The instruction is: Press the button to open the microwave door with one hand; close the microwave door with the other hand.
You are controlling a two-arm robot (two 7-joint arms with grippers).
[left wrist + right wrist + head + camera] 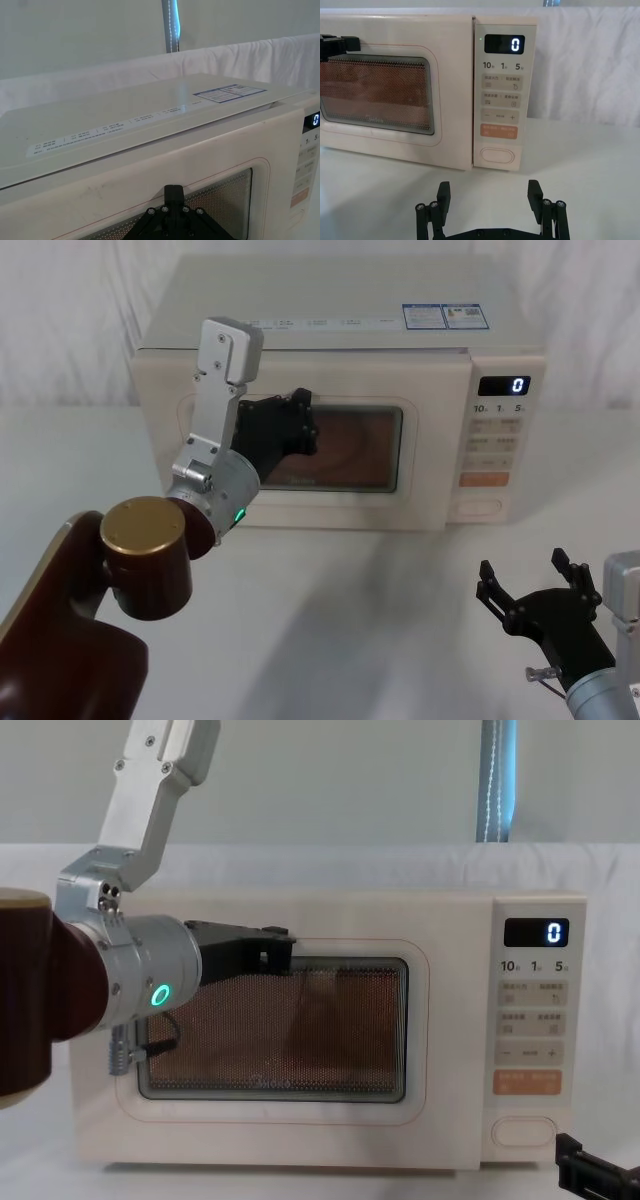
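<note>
Microwave door (300, 445) sits slightly ajar, left claw (298, 420) against it, fingers' state unclear; right claw (535, 585), spread apart, hovers short of the button (478, 507).

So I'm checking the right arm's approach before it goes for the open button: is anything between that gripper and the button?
Nothing visible. The right gripper sits low over bare table, fingers open, facing the button at the control panel's bottom.

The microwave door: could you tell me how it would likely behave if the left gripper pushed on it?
The door looks slightly ajar, so it would probably swing shut. It looks like a rigid panel, unlikely to flex. The left gripper sits on its window, maybe the weaker spot.
</note>
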